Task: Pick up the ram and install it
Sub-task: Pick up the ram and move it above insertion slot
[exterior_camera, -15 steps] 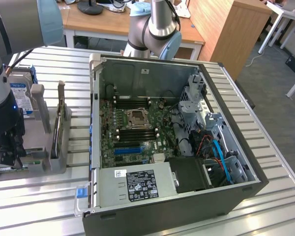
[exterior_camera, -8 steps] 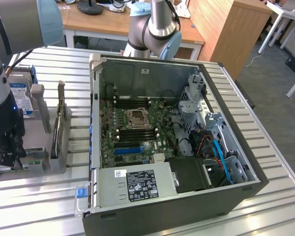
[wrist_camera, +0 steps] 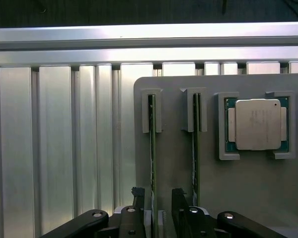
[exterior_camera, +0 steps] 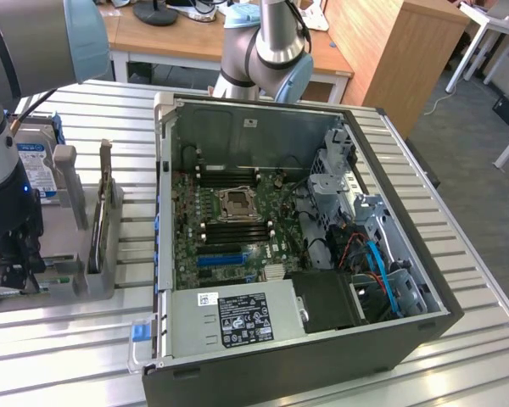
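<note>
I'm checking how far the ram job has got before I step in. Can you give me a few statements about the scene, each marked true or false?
1. The computer case lies open with its motherboard showing. True.
2. The gripper holds a ram stick above the case. False: it is open, straddling one ram stick that stands on edge in the grey holder.
3. A second ram stick stands in the slot beside the first. True.
4. The processor chip sits in the motherboard. False: it rests in the grey holder, next to the ram sticks.
</note>
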You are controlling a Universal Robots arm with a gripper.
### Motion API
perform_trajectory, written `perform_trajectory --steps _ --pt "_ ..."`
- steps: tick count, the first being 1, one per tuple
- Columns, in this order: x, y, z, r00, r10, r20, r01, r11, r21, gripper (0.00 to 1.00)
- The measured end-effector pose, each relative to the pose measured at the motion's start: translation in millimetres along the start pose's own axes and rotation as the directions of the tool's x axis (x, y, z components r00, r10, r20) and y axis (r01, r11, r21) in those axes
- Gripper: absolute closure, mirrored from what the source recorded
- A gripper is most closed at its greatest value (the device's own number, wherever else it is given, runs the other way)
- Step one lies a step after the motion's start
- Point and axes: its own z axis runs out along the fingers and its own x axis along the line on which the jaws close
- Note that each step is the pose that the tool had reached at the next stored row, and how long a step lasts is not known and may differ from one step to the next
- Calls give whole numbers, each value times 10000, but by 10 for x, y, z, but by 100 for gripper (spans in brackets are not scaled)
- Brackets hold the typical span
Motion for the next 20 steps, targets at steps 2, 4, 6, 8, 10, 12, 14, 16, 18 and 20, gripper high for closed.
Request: perform_trajectory --steps 2,4,6,8,10,12,14,16,18,20 --pt "0 0 1 10000 0 1 0 10000 1 64" --pt "0 0 0 10000 0 0 0 10000 1 64" --pt "0 0 0 10000 0 0 0 10000 1 64" --pt "0 0 0 10000 -1 0 1 10000 1 64" --pt "0 0 1 10000 0 1 0 10000 1 66" --pt "0 0 0 10000 0 0 0 10000 1 73" --pt "0 0 1 10000 0 1 0 10000 1 73" --pt "3 0 2 10000 0 2 0 10000 3 73" --pt "3 0 2 10000 1 2 -1 10000 3 73" --pt "5 -1 1 10000 0 1 0 10000 1 73"
